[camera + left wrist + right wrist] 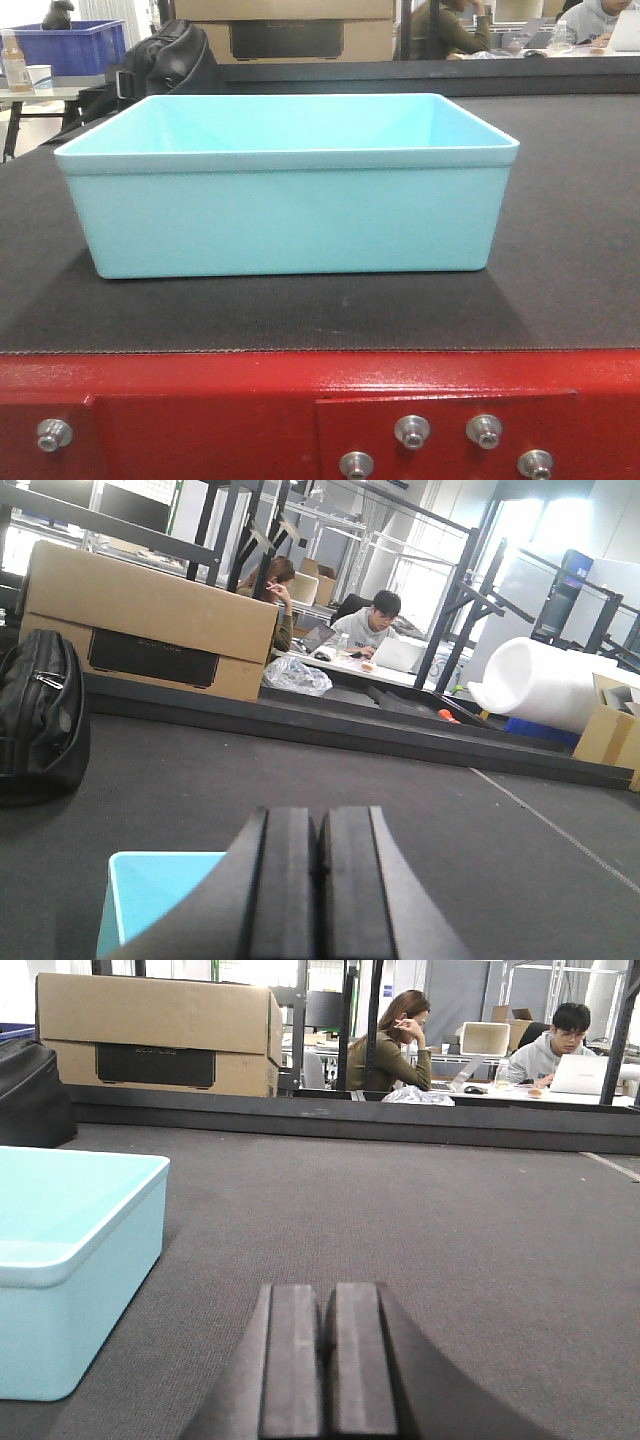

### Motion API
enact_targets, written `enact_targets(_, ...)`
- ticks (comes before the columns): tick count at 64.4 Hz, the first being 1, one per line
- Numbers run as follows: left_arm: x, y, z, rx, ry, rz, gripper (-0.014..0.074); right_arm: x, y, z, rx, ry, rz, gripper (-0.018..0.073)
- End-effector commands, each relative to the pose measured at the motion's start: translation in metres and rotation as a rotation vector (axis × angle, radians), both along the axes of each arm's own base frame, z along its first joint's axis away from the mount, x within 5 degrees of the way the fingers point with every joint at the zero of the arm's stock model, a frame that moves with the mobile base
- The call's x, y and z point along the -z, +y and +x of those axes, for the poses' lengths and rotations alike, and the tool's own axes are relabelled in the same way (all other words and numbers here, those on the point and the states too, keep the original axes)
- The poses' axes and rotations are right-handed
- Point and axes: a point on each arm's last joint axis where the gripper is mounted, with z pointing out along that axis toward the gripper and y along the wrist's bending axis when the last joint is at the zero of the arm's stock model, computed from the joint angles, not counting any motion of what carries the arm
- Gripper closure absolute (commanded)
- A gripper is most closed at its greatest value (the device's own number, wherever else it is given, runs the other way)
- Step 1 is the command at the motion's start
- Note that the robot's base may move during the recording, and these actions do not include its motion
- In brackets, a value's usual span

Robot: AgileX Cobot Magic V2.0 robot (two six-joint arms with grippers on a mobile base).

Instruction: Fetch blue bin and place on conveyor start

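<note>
Blue bin [285,210] sits upright and empty on the dark belt of the conveyor start [300,320], just behind the red frame [200,410] (bolt heads showing). Neither the left gripper [320,885] nor the right gripper [328,1360] holds anything; both are closed, flanking the bin without touching it. Placement looks complete.

We are holding our left gripper [320,880] low and level, its two black pads pressing flat together. We are keeping our right gripper [328,1360] the same way, pads meeting, gripping nothing.
</note>
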Motion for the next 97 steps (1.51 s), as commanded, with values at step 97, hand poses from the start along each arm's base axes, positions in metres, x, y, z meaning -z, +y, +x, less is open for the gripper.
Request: enact_targets(97, 0.135, 0.046, -0.048, -0.403, 0.001, 0.31, 0.0707, -0.002, 0.0, 0.0, 0.001, -0.027, -0.001, 0.0721)
